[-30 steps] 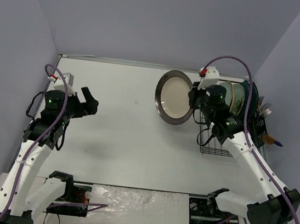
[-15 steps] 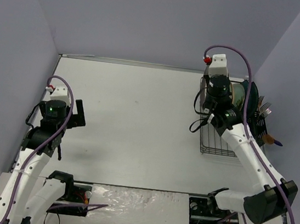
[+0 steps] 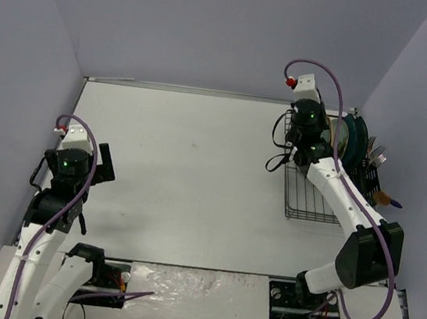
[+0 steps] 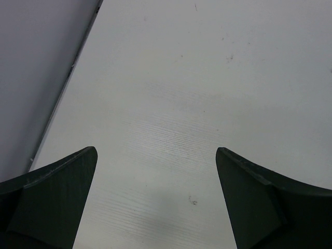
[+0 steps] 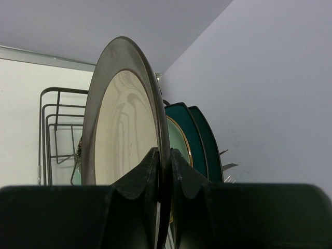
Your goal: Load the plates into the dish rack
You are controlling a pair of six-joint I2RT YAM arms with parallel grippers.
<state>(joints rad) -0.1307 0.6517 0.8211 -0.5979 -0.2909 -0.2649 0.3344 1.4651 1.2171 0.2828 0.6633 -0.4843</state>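
My right gripper (image 5: pixel 165 162) is shut on the rim of the dark-rimmed round plate (image 5: pixel 122 140) and holds it upright on edge at the far end of the black wire dish rack (image 3: pixel 309 194). Just behind it, standing in the rack, are a mint-green plate with a tan rim (image 5: pixel 180 145) and two dark teal plates (image 5: pixel 199 140). In the top view the wrist (image 3: pixel 308 117) hides the held plate, and the teal plates (image 3: pixel 353 137) show to its right. My left gripper (image 4: pixel 155 207) is open and empty above bare table at the left (image 3: pixel 103 162).
Forks and other cutlery (image 3: pixel 376 159) stand in the holder on the rack's right side. The near part of the rack has bare wires (image 5: pixel 56 129). Purple walls close in on the left, far and right sides, and the rack sits close to the right wall.
My right gripper has turned the dark-rimmed plate from face-on to edge-on and carried it right, over the rack's far end. My left arm has pulled back toward its base.
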